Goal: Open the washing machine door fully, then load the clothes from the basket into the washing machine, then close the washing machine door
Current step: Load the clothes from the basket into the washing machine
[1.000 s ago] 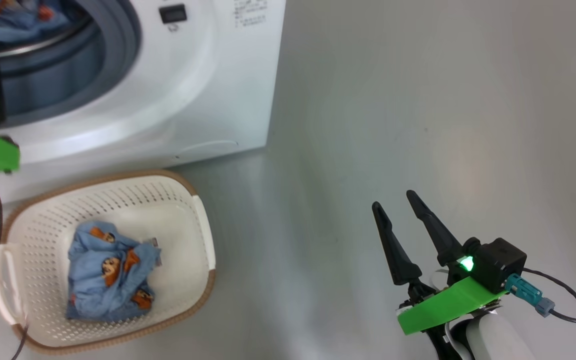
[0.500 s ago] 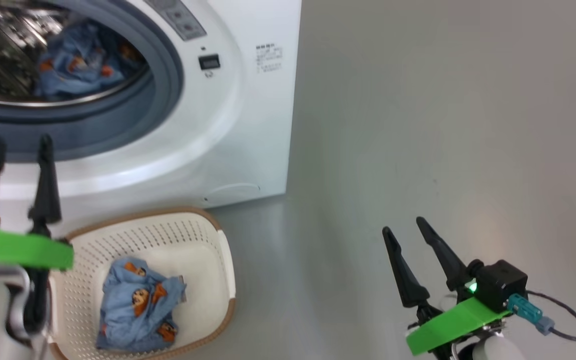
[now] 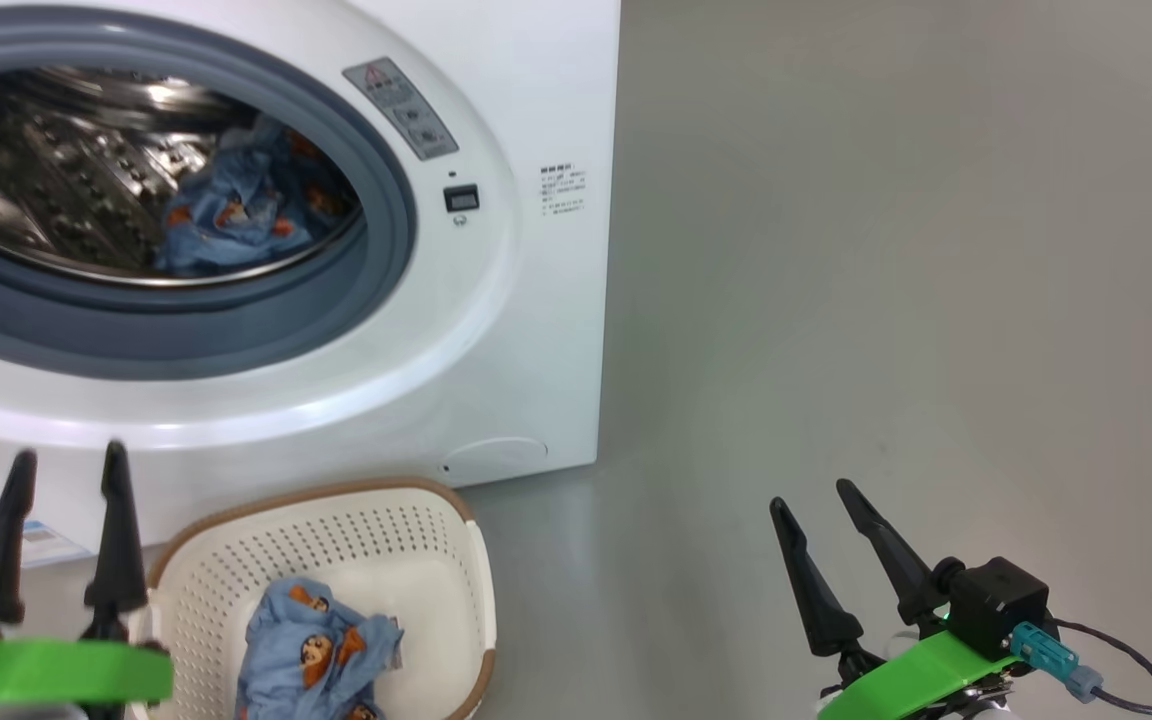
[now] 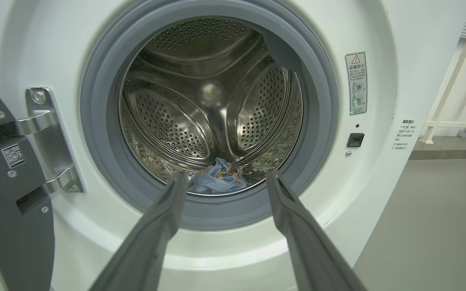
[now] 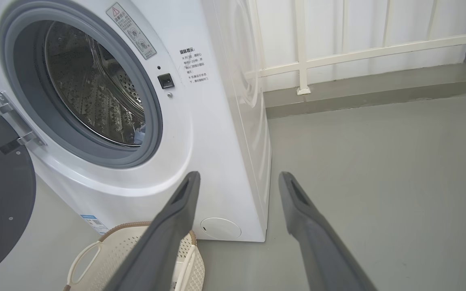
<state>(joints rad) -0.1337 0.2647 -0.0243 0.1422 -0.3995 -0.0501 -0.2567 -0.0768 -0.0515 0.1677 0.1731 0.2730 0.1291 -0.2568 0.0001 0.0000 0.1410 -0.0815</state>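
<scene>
The washing machine [image 3: 536, 330] stands with its round mouth uncovered. The washing machine door [image 4: 10, 218] hangs swung wide on its hinge at the left, also seen as the door [image 5: 2, 194] in the right wrist view. One piece of the clothes [image 3: 236, 215] lies low in the steel drum, seen as clothes [image 4: 217, 182] in the left wrist view. More clothes [image 3: 321, 650] lie in the basket [image 3: 336, 493] on the floor below the mouth. My left gripper [image 3: 71, 455] is open and empty, just left of the basket. My right gripper [image 3: 811, 497] is open and empty, off to the machine's right.
Grey floor [image 3: 886, 300] stretches to the right of the machine. A white railing [image 5: 358, 44] and a low ledge run along the wall behind. A cable [image 3: 1126, 680] trails from my right wrist. The basket [image 5: 136, 246] sits tight against the machine's front.
The head camera has tilted up, so more of the drum shows. My left gripper has drawn back from the drum mouth and risen a little. The right arm has risen a little.
</scene>
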